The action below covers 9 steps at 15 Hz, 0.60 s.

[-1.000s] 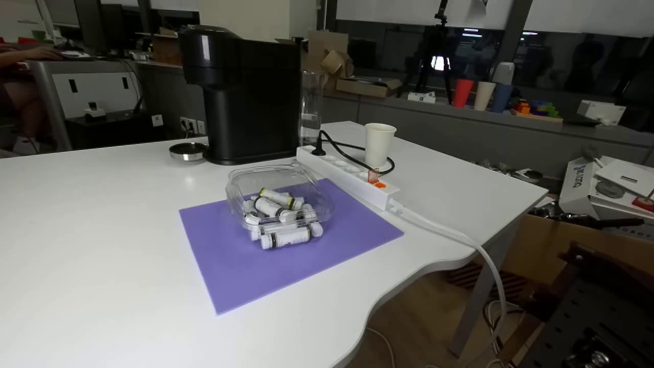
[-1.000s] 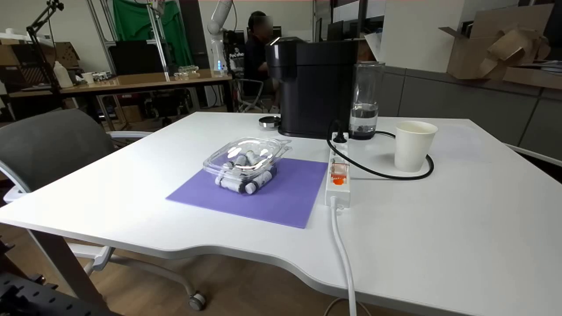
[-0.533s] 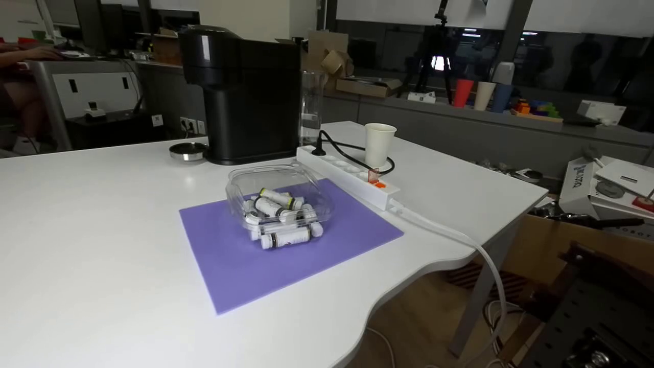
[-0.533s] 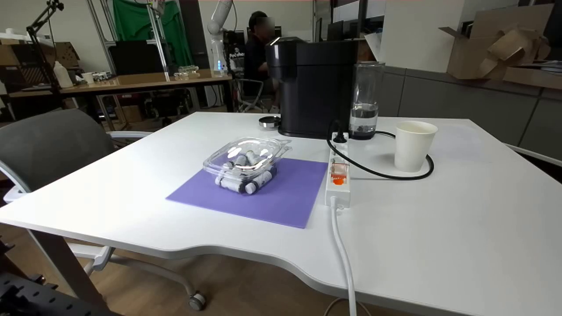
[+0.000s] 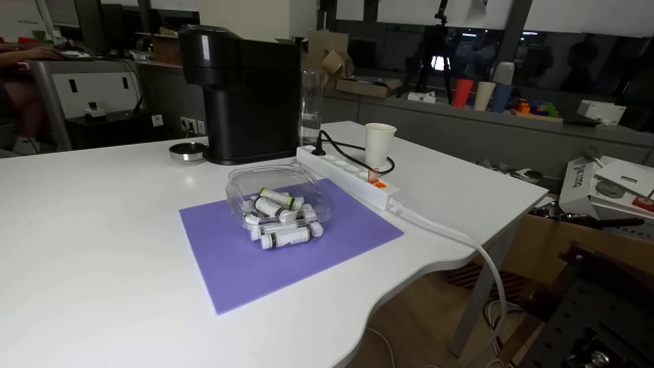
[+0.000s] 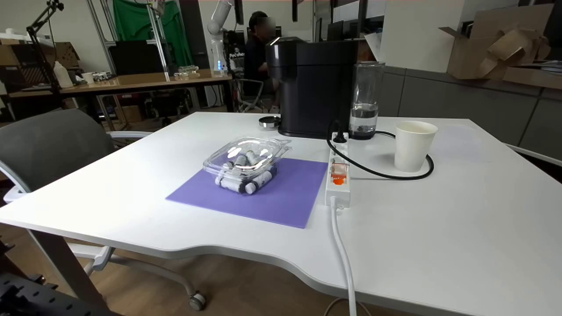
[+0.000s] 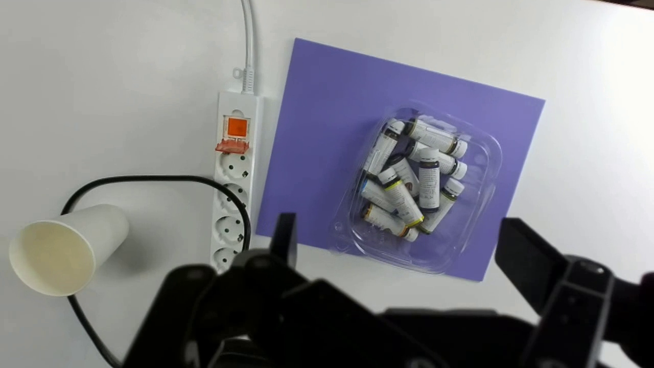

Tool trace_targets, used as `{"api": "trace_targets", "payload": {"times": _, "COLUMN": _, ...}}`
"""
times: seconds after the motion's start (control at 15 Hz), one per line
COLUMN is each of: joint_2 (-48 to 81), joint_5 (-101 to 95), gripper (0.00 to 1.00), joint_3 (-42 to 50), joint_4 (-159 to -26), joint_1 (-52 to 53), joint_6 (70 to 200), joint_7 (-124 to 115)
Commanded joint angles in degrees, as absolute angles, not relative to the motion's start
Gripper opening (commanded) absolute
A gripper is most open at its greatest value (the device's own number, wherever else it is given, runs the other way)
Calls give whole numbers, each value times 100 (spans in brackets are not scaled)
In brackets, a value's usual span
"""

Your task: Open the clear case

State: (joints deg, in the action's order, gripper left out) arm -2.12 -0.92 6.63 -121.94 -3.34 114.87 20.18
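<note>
Clear case (image 7: 454,235): small transparent plastic clamshell, rounded corners, glossy. Lid (image 6: 257,145) is domed, down over the base in both exterior views; can't tell whether its rim is latched. Case sits flat, right way up, on the purple mat (image 7: 327,133), set toward the mat's far edge in both exterior views; in the wrist view one corner comes close to the mat's lower edge. Inside, seen through the plastic: small white-capped bottles (image 7: 429,181), mostly white labels, piled on their sides at mixed angles, one banded yellow.
</note>
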Motion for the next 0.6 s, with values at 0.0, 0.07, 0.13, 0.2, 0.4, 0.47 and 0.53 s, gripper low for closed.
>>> {"api": "trace_targets", "payload": {"times": 0.0, "joint_2": 603, "joint_5": 167, "gripper": 100, "joint_3": 645, "joint_4": -11525, "joint_1": -457, "joint_6": 11377, "joint_7": 2309}}
{"api": "trace_targets", "payload": {"times": 0.07, "joint_2": 714, "joint_5": 155, "gripper": 100, "joint_3": 618, "joint_4": -11460, "joint_1": -482, "joint_6": 11405, "joint_7": 2234}}
{"api": "trace_targets", "payload": {"times": 0.13, "joint_2": 391, "joint_5": 66, "gripper": 100, "joint_3": 586, "joint_4": -11833, "joint_1": -481, "joint_6": 11500, "joint_7": 2191}}
{"api": "trace_targets", "payload": {"times": 0.2, "joint_2": 520, "joint_5": 72, "gripper": 100, "joint_3": 572, "joint_4": -11779, "joint_1": -497, "joint_6": 11518, "joint_7": 2190}}
{"api": "trace_targets", "payload": {"times": 0.4, "joint_2": 543, "joint_5": 72, "gripper": 100, "joint_3": 556, "joint_4": -11788, "joint_1": -496, "joint_6": 11527, "joint_7": 2190}}
{"api": "trace_targets", "payload": {"times": 0.47, "joint_2": 526, "joint_5": 72, "gripper": 100, "joint_3": 555, "joint_4": -11788, "joint_1": -494, "joint_6": 11527, "joint_7": 2191}}
{"api": "trace_targets", "payload": {"times": 0.53, "joint_2": 572, "joint_5": 20, "gripper": 100, "joint_3": 558, "joint_4": -11785, "joint_1": -497, "joint_6": 11537, "joint_7": 2212}}
